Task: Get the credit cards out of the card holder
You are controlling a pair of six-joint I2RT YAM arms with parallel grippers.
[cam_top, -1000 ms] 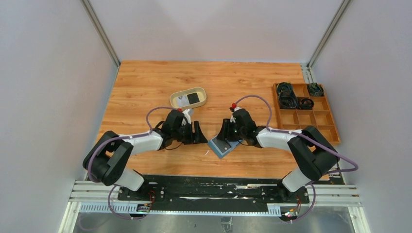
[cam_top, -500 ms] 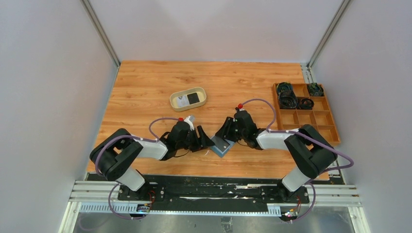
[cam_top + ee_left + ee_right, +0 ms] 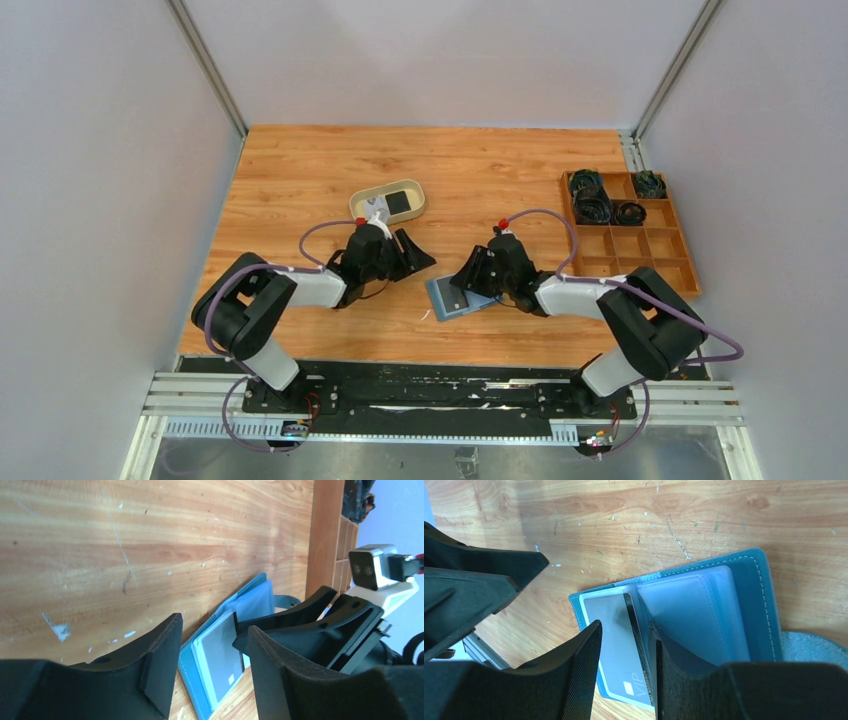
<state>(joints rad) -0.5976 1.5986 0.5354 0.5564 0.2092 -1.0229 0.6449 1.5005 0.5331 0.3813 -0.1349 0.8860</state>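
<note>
We see card holder (image 3: 455,297) open flat on table (image 3: 300,170). Right gripper (image 3: 624,625) over it, fingers apart, straddling grey credit card (image 3: 611,612) inside. Left gripper (image 3: 214,625) near, to left of card holder, fingers spread, empty.

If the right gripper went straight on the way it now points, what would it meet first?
Most likely the grey card in the open card holder: the right gripper stands over it, jaws open astride a dark card edge. Whether it already touches is unclear.
</note>
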